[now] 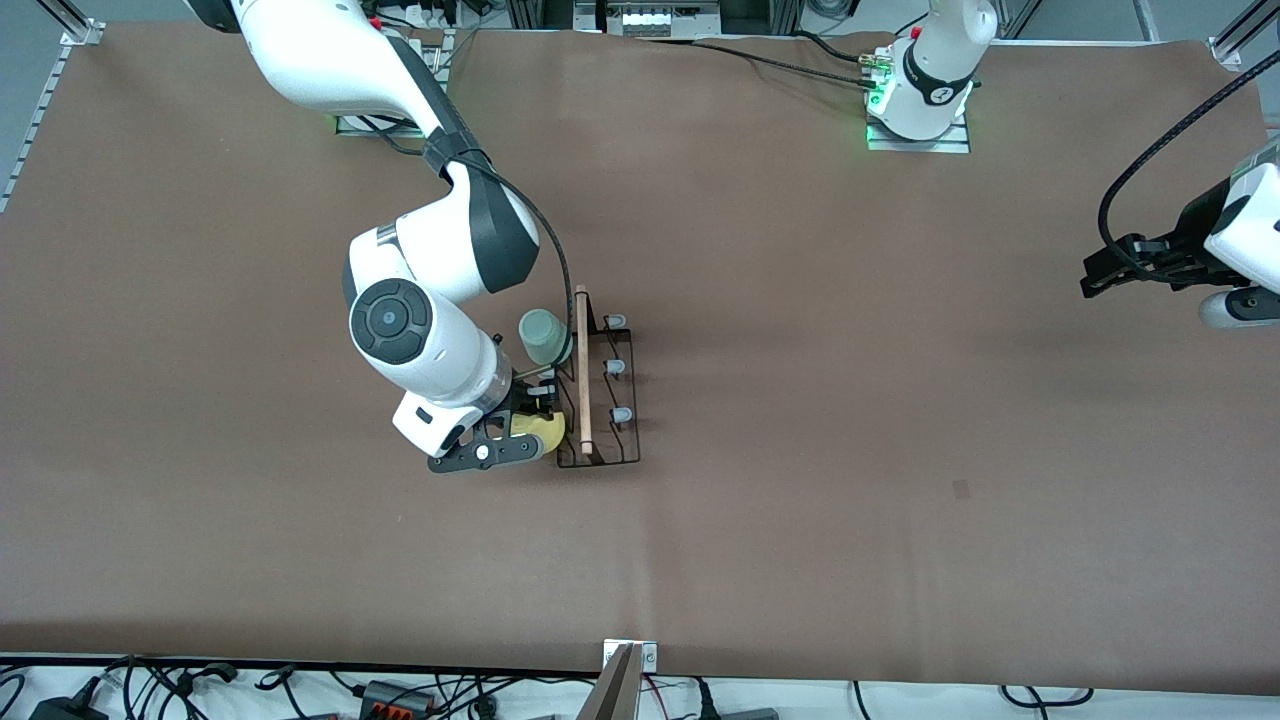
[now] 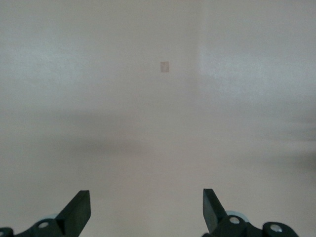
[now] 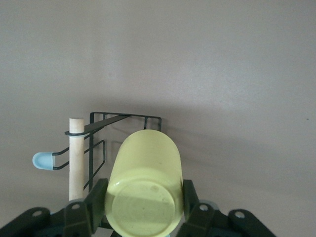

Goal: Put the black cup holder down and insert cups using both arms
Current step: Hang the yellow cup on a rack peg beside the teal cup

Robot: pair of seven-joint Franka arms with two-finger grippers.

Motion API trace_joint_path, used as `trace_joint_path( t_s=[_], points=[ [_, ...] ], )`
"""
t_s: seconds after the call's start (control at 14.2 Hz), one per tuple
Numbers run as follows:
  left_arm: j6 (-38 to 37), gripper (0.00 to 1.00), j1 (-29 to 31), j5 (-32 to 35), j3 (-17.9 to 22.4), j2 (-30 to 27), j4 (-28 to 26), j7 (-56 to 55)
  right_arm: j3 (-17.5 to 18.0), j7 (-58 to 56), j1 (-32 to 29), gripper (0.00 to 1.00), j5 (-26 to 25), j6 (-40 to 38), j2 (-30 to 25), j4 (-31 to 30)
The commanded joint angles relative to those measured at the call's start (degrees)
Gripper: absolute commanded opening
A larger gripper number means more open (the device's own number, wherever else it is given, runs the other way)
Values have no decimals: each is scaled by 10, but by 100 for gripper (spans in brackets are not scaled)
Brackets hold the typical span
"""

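Step in hand: second cup insertion. The black cup holder (image 1: 600, 392) is already placed upright on the bench (image 1: 900, 480), roughly mid-bench, toward the right arm's end. The pale green cup (image 1: 543, 335) is seated on the peg row facing the right arm, at the end farthest from the front camera.

The yellow cup (image 3: 144, 186) is clamped between the fingers (image 3: 192, 205) of the right gripper (image 1: 510, 440), held on its side, base toward the wrist camera and mouth toward the rack, at the rack's end nearest the front camera. Whether a peg has entered the mouth cannot be told.

The left gripper (image 2: 146, 210) is parked over bare bench at the left arm's end, fingers spread and empty; that arm waits.

Next move, as judged: the cup mouth is to be lined up with a free peg on that side, slid on fully, then let go; risk is the rack being nudged by the cup rim.

Counts: one holder, one wooden handle (image 1: 583, 368), two cups in view (green, yellow), no blue cup visible. Three grey-tipped pegs (image 1: 616, 367) are seen free on the side facing the left arm.
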Motion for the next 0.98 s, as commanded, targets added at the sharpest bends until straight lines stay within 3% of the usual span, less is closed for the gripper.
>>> trace_joint_path(
  t_s=[0.0,0.28,0.35,0.42,0.49,0.91],
  points=[
    [-8,100,3,-1,1,0,6,14,-2,9,6,29,-6,4,7,3],
    [-8,100,3,-1,1,-1,6,14,-3,-2,5,30,-7,30,19,2],
    [-8,100,3,-1,1,-1,6,14,-2,5,4,42,-6,31,23,3],
    [-8,100,3,-1,1,0,6,14,-3,9,6,95,-6,31,26,3],
    [-8,100,3,-1,1,-1,6,14,-3,23,6,100,-6,31,26,3],
    [-9,100,3,-1,1,0,6,14,-17,33,-3,100,-13,-24,1,7]
  ],
)
